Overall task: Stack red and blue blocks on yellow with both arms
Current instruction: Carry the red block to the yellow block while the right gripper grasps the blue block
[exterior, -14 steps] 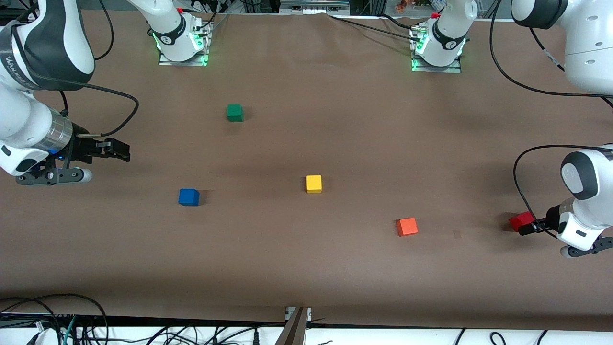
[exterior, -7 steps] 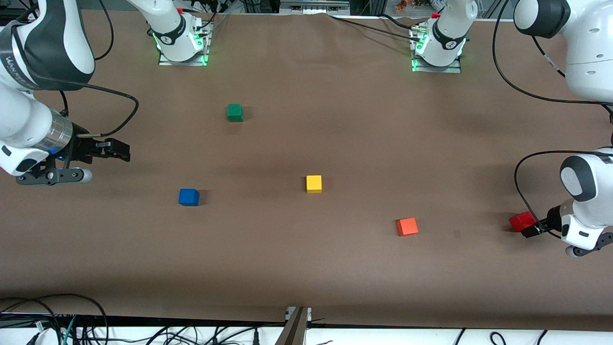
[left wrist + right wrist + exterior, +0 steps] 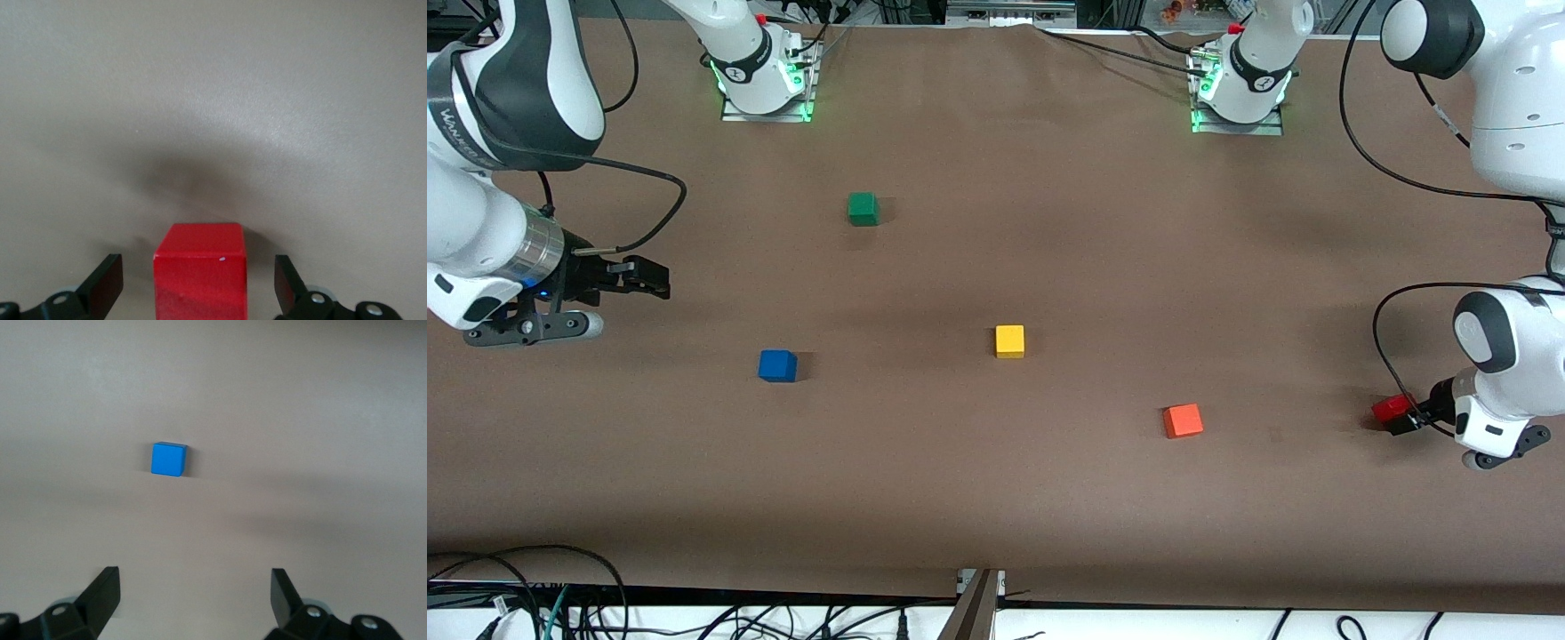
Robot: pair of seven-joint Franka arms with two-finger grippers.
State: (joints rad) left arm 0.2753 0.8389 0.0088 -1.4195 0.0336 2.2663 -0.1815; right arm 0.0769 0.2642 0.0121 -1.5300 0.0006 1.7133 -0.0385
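The red block (image 3: 1388,409) lies on the table at the left arm's end. My left gripper (image 3: 1402,416) is low around it and open, with a gap on each side of the block (image 3: 200,270). The blue block (image 3: 777,365) lies toward the right arm's end and also shows in the right wrist view (image 3: 168,459). My right gripper (image 3: 649,279) is open and empty in the air, over the table short of the blue block. The yellow block (image 3: 1009,341) sits near the table's middle.
A green cube (image 3: 863,208) lies nearer the robots' bases. An orange-red cube (image 3: 1183,420) lies between the yellow block and the red block, nearer the front camera. Cables run along the table's front edge.
My left gripper has sunk lower around the red block, and the left arm's wrist has shifted slightly toward the table's middle. The right arm has barely moved.
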